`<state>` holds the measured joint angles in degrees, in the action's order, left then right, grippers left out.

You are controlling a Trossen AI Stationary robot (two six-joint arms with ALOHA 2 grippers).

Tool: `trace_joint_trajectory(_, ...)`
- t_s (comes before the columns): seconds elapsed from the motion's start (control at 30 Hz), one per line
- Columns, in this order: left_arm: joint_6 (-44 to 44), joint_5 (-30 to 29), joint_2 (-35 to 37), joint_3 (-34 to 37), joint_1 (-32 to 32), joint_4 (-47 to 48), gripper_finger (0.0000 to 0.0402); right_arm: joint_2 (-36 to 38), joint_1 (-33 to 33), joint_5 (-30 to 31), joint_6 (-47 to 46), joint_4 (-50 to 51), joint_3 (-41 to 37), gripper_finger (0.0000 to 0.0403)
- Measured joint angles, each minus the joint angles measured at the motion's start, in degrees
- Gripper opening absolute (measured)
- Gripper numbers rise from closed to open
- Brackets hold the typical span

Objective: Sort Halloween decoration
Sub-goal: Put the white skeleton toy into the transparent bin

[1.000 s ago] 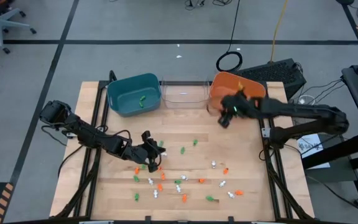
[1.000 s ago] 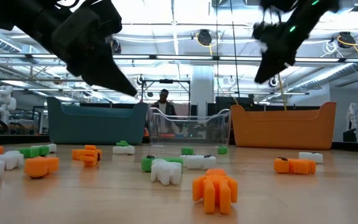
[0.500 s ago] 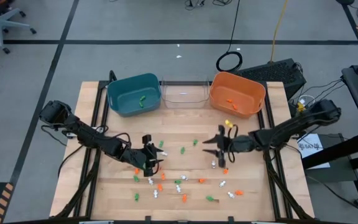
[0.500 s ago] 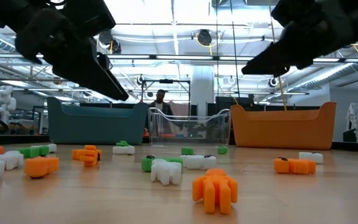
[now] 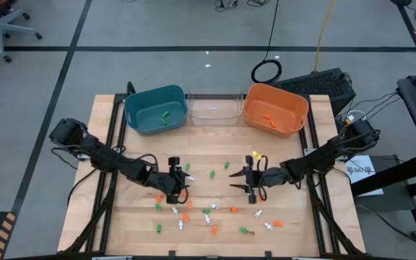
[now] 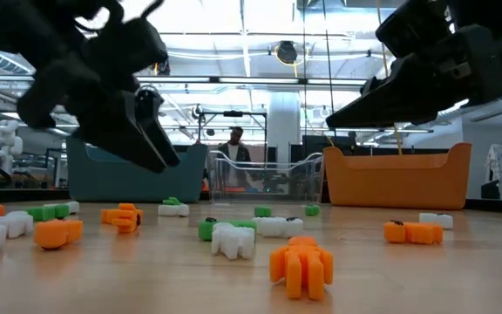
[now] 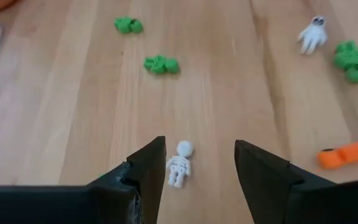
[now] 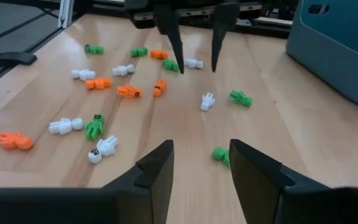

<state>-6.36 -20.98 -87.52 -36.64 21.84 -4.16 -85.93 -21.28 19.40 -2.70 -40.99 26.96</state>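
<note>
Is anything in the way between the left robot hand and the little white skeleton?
Nothing visible. The left gripper is open, and the white skeleton lies on bare wood between its fingers, with no other trinket touching it.

the high view looks straight down on the whole table [image 5: 280,238]. the low view sits at tabletop height, facing the teal bin [image 6: 129,174] and the room behind. each wrist view looks close along the wood past its own fingers. all four share the scattered trinkets [image 5: 193,213] before the teal bin.
</note>
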Motion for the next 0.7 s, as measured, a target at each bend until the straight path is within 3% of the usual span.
trace_joint_trajectory(0.6, 3.81, 6.39, -6.50, 0.02, -6.23, -2.74, 0.0189, -0.02, 0.00, 0.00, 0.42, -0.57, 0.02, 0.0139)
trace_joint_trajectory(0.7, 3.76, 9.55, -7.45, 0.02, -7.63, -2.84, 0.0189, -0.02, 0.00, -0.02, 0.21, -0.50, 0.02, 0.0139)
